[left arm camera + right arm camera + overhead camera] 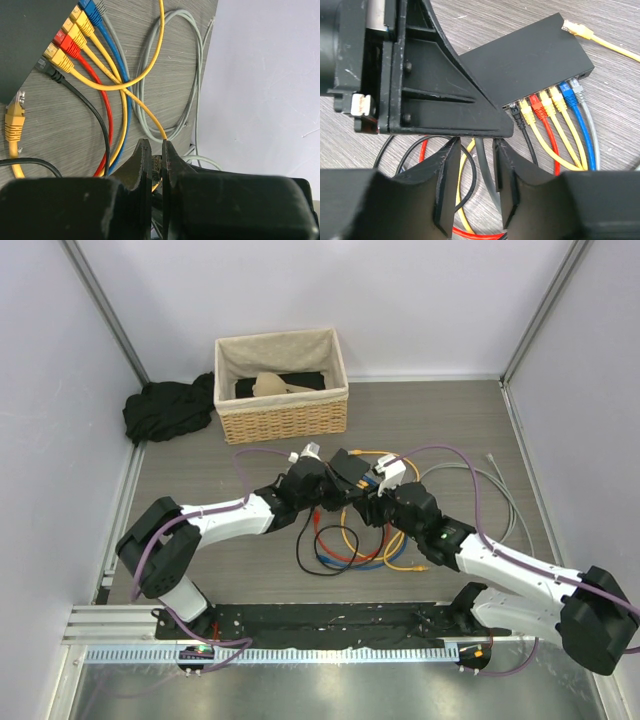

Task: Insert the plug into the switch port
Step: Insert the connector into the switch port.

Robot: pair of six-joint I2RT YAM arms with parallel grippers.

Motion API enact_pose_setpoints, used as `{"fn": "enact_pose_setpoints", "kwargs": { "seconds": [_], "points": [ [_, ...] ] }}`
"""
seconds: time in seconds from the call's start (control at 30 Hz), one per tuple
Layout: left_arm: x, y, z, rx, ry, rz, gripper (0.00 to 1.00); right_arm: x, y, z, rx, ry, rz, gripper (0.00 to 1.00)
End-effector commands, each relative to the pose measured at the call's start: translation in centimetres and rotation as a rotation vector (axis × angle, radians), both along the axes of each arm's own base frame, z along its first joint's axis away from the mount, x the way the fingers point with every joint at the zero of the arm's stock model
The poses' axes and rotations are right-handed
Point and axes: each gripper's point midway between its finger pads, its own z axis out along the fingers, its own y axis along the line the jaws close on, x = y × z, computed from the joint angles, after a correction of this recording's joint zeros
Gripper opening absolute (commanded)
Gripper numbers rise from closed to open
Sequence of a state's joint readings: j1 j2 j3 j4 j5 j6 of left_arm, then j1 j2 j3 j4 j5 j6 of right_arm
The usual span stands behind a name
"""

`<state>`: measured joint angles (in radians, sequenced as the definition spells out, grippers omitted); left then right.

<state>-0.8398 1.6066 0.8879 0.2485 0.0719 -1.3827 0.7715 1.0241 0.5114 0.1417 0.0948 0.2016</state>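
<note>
- The left claw (156, 145) is pinched shut on a thin grey cable (145, 112), probably to steer its end.
- The flat dark-grey switch box (535, 55) lies on the wood-grain counter (615, 90), most sockets filled; a loose yellow plug (576, 29) sits at its far corner.
- The right claw (475, 145) stands half open, straddling a grey cable (484, 160) without gripping it.

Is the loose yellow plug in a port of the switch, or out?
Out. The yellow plug lies free by the far corner of the switch, away from its sockets.
</note>
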Motion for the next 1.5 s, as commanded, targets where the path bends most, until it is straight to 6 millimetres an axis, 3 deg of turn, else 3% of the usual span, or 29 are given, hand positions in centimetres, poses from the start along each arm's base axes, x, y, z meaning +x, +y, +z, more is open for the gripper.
{"fn": "enact_pose_setpoints", "kwargs": {
  "seconds": [0.0, 0.3, 0.4, 0.43, 0.6, 0.73, 0.87, 1.1, 1.17, 1.2, 1.47],
  "points": [
    [-0.1, -1.1, 3.2, -0.053, -0.055, -0.017, 0.0, 1.0, 0.9, 2.7, 0.068, -0.067, -0.012, 0.36],
    [-0.2, -1.2, 2.7, -0.033, -0.082, -0.038, 0.01, 1.1, 1.2, 1.5, 0.034, -0.04, 0.002, 0.01],
    [0.3, -0.2, 2.8, 0.035, -0.168, -0.056, 0.18, 0.8, 1.4, 0.0, -0.026, -0.005, 0.041, 0.01],
    [0.4, 0.5, 2.3, 0.078, -0.179, -0.057, 0.28, 0.6, 1.4, -0.6, -0.04, 0.008, 0.05, 0.01],
    [2.8, 5.0, 1.9, 0.199, -0.257, -0.039, 0.53, 0.1, 1.7, -2.9, -0.118, 0.046, 0.114, 0.01],
    [5.3, 8.3, 1.1, 0.296, -0.28, -0.053, 0.69, 0.5, 1.2, -5.1, -0.22, 0.076, 0.127, 0.01],
    [7.1, 9.3, -0.1, 0.404, -0.285, -0.129, 0.83, 1.1, 1.3, -6.6, -0.287, 0.1, 0.148, 0.01],
    [8.5, 9.1, -4.4, 0.55, -0.239, -0.302, 0.82, 3.2, 0.8, -8.2, -0.358, 0.107, 0.126, 0.01],
    [9.1, 8.6, -4.4, 0.562, -0.255, -0.342, 0.82, 3.8, 0.9, -8.1, -0.346, 0.099, 0.124, 0.01],
    [9.0, 8.7, -5.9, 0.583, -0.221, -0.362, 0.82, 4.2, 1.0, -8.4, -0.349, 0.107, 0.12, 0.01],
    [9.6, 8.2, -7.8, 0.616, -0.206, -0.422, 0.78, 5.2, 1.3, -9.7, -0.331, 0.152, 0.129, 0.01]
  ]
}}
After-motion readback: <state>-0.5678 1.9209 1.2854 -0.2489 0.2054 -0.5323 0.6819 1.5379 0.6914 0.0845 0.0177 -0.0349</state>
